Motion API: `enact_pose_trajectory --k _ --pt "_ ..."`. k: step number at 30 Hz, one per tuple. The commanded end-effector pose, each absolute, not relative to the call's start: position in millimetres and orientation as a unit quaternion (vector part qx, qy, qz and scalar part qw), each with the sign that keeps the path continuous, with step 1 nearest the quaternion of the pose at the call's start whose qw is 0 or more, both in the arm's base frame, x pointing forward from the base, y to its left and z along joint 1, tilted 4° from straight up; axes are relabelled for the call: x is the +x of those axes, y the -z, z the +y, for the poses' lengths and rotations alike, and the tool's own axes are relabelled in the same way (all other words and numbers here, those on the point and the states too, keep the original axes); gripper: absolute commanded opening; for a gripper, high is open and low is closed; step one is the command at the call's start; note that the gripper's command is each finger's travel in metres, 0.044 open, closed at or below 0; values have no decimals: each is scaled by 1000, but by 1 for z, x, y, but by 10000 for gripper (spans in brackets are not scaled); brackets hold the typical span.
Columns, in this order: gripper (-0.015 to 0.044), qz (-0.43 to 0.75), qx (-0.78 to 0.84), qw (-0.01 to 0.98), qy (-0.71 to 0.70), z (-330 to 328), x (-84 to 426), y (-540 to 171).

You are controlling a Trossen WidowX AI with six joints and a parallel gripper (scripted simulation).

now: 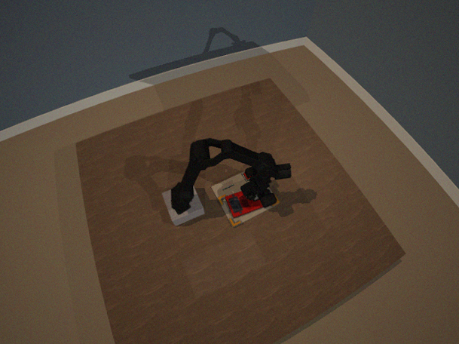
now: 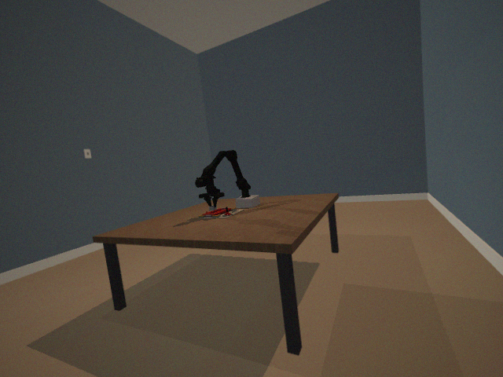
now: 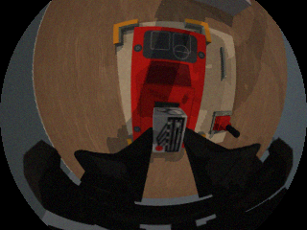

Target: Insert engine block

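The red car body (image 1: 244, 211) (image 2: 222, 210) (image 3: 138, 91) lies flat, with a dark grey cockpit panel at its end toward the arm's base. My gripper (image 2: 212, 205) (image 3: 168, 130) points down and is shut on the engine block (image 2: 211, 209) (image 3: 168, 129), a grey block with dark stripes and a red dot. The block is upright over the end of the body away from the base, and seems raised above it. A dark strip of the opening (image 3: 165, 104) shows just past the block. The rest of the opening, the rib and the block's slot are hidden or too small to tell.
The body lies on a beige board (image 1: 219, 187) (image 3: 218, 96) between orange corner brackets (image 1: 234, 223) (image 3: 126, 24). Beside it are a narrow dark slit (image 3: 223, 62) and a small red piece (image 3: 222, 122) with a black peg (image 3: 232, 130). The arm stands on a white box (image 1: 186, 217) (image 2: 247, 201).
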State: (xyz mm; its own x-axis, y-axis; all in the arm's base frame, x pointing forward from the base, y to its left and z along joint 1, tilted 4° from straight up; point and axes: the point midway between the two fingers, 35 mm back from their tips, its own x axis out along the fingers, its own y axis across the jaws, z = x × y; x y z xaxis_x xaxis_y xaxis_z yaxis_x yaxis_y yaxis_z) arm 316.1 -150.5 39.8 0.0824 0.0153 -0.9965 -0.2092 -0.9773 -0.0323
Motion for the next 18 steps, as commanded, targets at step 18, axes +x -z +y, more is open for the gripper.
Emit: enact_pose_trajectory --k 18 --pt "158 78 -728 99 -673 -149 315 -34"
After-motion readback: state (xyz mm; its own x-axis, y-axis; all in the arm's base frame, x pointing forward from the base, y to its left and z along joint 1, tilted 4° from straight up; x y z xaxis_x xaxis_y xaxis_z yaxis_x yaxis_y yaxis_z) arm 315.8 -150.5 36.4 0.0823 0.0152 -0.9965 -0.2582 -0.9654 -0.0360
